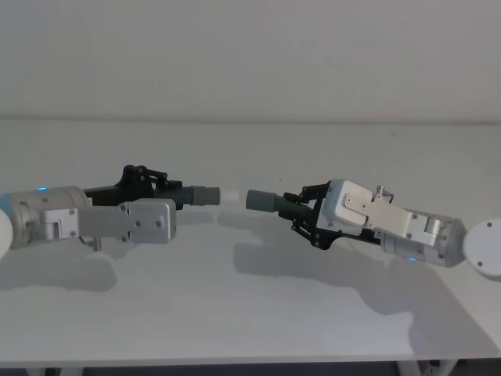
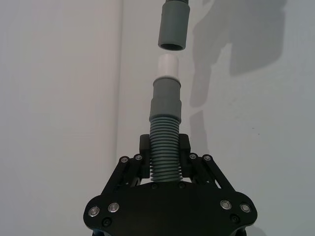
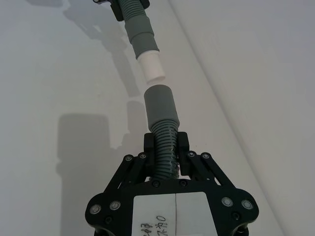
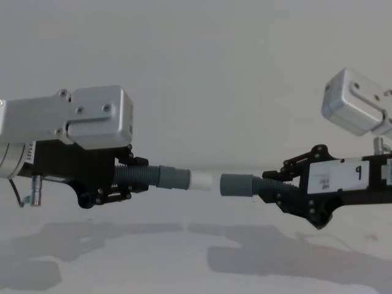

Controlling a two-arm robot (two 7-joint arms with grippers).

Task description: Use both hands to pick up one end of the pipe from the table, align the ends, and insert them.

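Chest view shows the white tip (image 4: 201,180) just short of the collar mouth (image 4: 223,184).

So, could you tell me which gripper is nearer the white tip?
Left. The left gripper holds the piece bearing the white tip; the right gripper is across the gap, holding the other piece.

Head view: looks forward and down from above onto the tabletop (image 1: 250,329), both arms entering from the sides.
Chest view: lower, looks level across the tabletop, side-on.
Left wrist view: close behind the left gripper (image 2: 165,162), facing along its fingers.
Right wrist view: close behind the right gripper (image 3: 165,150), facing the opposite way.
Shared: all four catch the gap between the white tip (image 4: 201,180) and the collar mouth (image 4: 223,184).
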